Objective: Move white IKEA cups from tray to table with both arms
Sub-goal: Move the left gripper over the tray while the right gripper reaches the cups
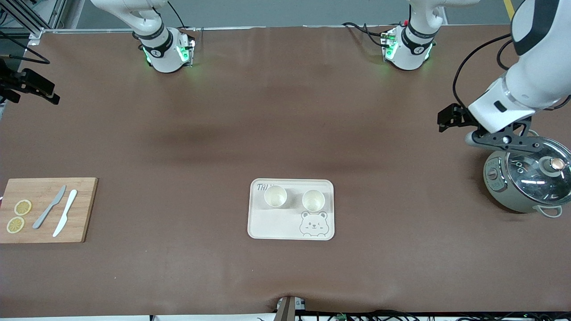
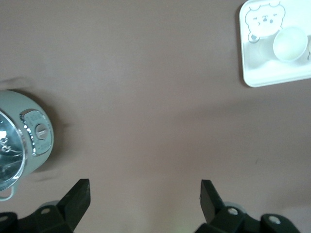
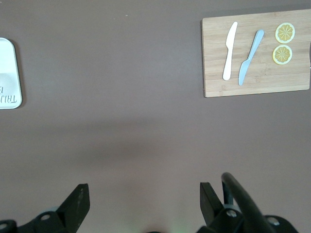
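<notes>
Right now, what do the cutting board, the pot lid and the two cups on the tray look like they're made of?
Cutting board: likely bamboo or wood, matte, with a striped tan grain. Pot lid: apparently glass, glossy and see-through, with a metal rim and a copper-toned knob. White cups: smooth, cream, opaque; plastic or ceramic, cannot tell which.

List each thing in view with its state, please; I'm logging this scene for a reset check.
White cups: upright, empty, side by side on the tray.
Bear tray: flat on the table.
Pot: glass lid on.
Knives: lying on the cutting board.
Lemon slices: flat on the board.
Left gripper: open, empty, over the table beside the pot.
Right gripper: open, empty.
</notes>
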Controlling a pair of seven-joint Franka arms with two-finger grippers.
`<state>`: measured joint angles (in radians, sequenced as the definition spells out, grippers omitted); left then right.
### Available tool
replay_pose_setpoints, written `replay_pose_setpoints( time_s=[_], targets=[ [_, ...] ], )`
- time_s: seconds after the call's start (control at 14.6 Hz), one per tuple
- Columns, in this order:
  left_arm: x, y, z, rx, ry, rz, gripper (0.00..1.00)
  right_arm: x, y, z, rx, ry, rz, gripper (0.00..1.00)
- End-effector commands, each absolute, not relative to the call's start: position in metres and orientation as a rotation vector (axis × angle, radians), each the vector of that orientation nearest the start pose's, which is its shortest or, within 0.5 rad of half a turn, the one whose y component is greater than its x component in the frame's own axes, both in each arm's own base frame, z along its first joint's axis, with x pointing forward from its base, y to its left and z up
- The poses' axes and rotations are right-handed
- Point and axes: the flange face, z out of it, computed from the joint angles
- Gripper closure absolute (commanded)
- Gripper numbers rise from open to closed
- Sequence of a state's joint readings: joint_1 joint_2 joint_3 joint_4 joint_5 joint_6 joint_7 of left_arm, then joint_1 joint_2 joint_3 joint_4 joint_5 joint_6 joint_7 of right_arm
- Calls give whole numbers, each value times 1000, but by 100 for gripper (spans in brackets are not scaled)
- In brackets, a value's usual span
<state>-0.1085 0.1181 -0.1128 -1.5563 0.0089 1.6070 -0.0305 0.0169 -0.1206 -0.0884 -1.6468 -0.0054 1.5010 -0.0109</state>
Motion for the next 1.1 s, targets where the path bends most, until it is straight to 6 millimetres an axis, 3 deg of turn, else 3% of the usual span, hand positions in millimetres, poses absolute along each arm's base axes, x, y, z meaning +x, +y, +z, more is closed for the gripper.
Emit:
replay_pose_setpoints(
  time_s=[0.0,0.21,0.41,0.68,0.82,1.03],
  targets=[
    [588,-166,538,-3133,217,89,0,507,-41,652,-3137,89,41,0],
    [595,-212,496,-3125,194,110,0,508,-43,652,-3137,94,39,0],
    [596,-255,471,-3136,165,76,0,508,-47,652,-3136,120,37,0],
    [604,-277,442,-3151,170,51,0,523,-41,647,-3129,100,-5,0],
    [606,-299,422,-3151,201,67,0,531,-38,640,-3128,86,-10,0],
    [624,-319,411,-3162,156,41,0,551,-32,624,-3079,85,-49,0]
  ],
)
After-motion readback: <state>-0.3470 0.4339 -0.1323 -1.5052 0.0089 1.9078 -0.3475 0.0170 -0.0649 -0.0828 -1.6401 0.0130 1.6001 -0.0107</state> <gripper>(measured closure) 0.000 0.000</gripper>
